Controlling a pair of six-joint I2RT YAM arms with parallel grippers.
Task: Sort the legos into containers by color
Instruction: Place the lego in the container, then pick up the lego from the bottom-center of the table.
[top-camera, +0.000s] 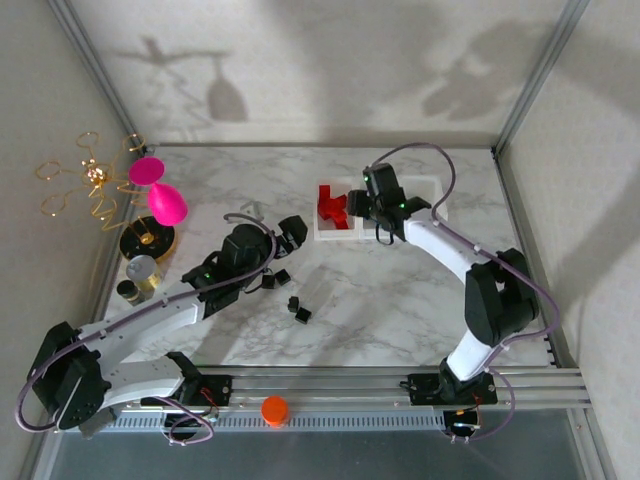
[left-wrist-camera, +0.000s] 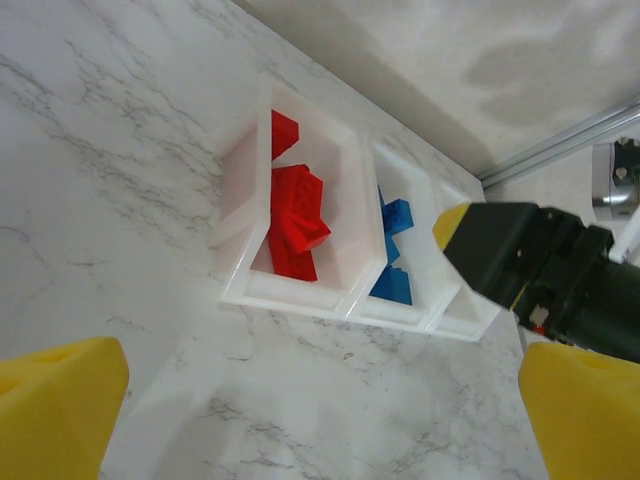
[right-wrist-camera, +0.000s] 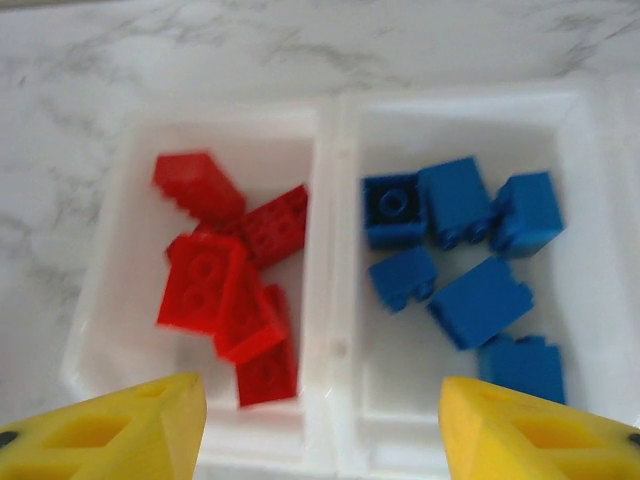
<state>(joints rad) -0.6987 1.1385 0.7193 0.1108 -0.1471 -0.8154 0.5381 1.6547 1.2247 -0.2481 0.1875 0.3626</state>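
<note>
Left gripper (left-wrist-camera: 320, 418) gapes wide and empty, facing the bins (left-wrist-camera: 290, 297). Right gripper (right-wrist-camera: 325, 432) hovers over them, fingers spread less wide, touching nothing. In the top view the bins' long axis runs 9 to 3 o'clock. Red bricks (right-wrist-camera: 230, 290) lie jumbled in the 9 o'clock bin, blue bricks (right-wrist-camera: 465, 260) in the middle one. Black bricks (top-camera: 298, 308) sit loose on the table (top-camera: 400, 300), at 6 o'clock of the left gripper. A goblet (top-camera: 160, 195) stands at 9 o'clock, a cap (top-camera: 274, 409) at 6.
</note>
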